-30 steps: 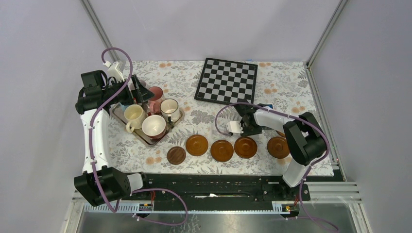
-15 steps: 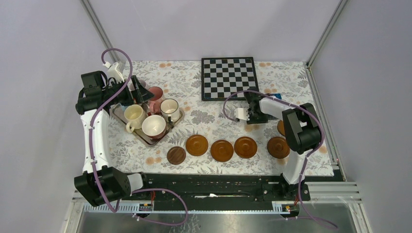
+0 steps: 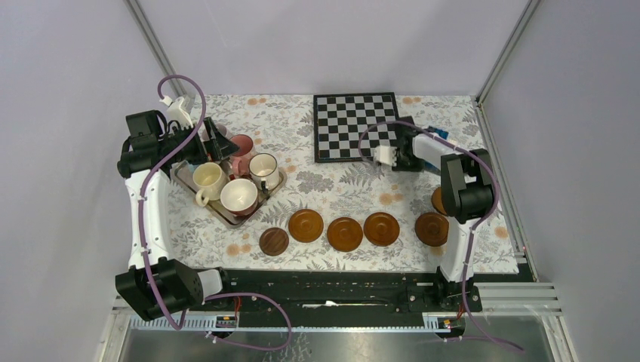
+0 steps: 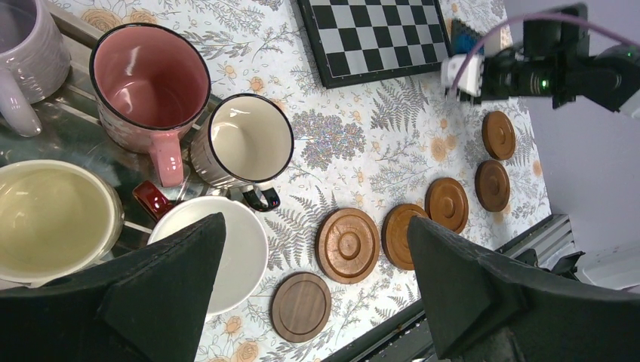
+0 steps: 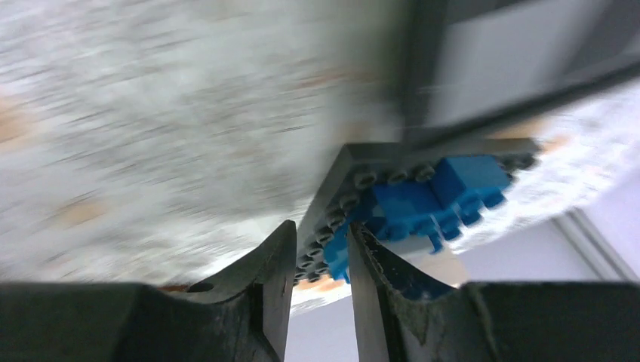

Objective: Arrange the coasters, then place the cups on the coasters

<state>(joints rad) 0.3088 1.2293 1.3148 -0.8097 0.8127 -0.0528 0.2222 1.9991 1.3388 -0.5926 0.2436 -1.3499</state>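
Observation:
Five coasters (image 3: 345, 234) lie in a row near the front edge, the leftmost one darker (image 4: 301, 307). A sixth coaster (image 3: 436, 200) shows partly behind the right arm. The cups stand on the grey tray (image 3: 226, 215) at the left: pink (image 4: 149, 79), lilac (image 4: 23, 45), cream-yellow (image 4: 53, 215), white (image 4: 226, 241) and a dark-rimmed cream one (image 4: 249, 139). My left gripper (image 4: 315, 219) hangs open above the tray, holding nothing. At the back right, my right gripper (image 5: 321, 249) is shut on a blue block toy (image 5: 438, 196) with a grey studded plate.
A chessboard (image 3: 356, 126) lies at the back centre, right beside the right gripper (image 3: 413, 148). The floral cloth ends at the black rail along the front. Walls and frame posts close in the back and both sides.
My right arm has swung from mid-table to the back right, carrying the blue block toy. The chessboard has turned from tilted to square. The left arm has not moved.

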